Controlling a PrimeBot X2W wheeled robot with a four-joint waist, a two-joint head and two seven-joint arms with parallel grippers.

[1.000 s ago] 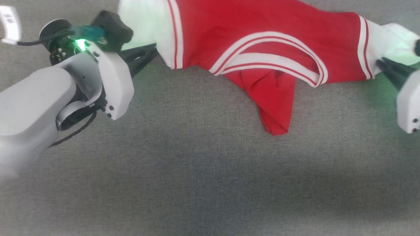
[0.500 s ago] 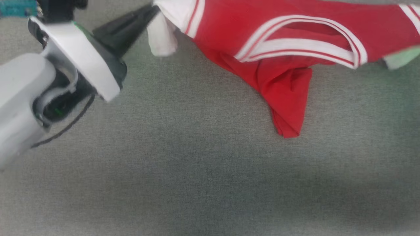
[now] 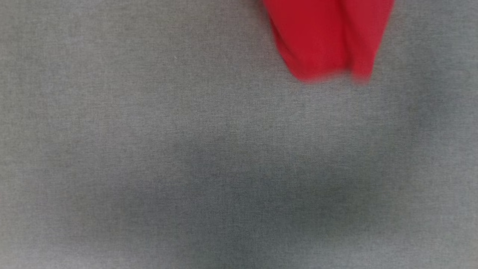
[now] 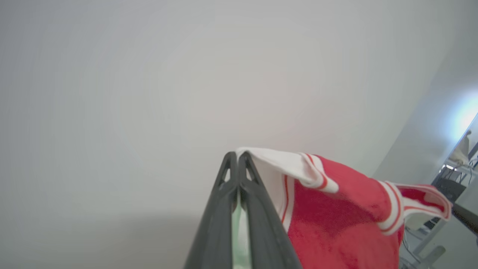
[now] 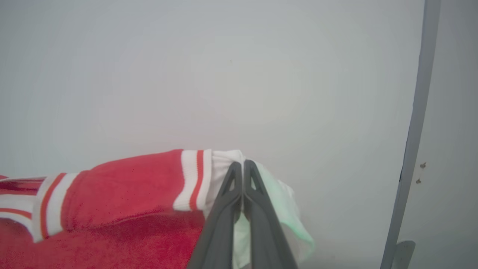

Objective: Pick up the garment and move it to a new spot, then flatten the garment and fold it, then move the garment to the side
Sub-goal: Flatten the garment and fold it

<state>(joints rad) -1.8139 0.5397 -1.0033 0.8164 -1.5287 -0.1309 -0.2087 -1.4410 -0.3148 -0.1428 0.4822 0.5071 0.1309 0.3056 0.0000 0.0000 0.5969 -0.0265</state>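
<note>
Garment [image 3: 325,37] hangs blurred at the head view's top, right of centre, over grey cloth [image 3: 149,149]. Left wrist view: left gripper [image 4: 238,155] is closed on a white sleeve [image 4: 276,160], red body running lower right. Right wrist view: right gripper [image 5: 243,164] pinches the other sleeve [image 5: 220,172], body running lower left; the long axis spans both grippers.

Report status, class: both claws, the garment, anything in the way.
Left claw shut on garment sleeve. Right claw shut on other sleeve. Garment hangs between them, over grey surface. No obstruction seen.

Soft cloth garment [image 3: 325,37]; matt, grey, woven surface [image 3: 149,149].
</note>
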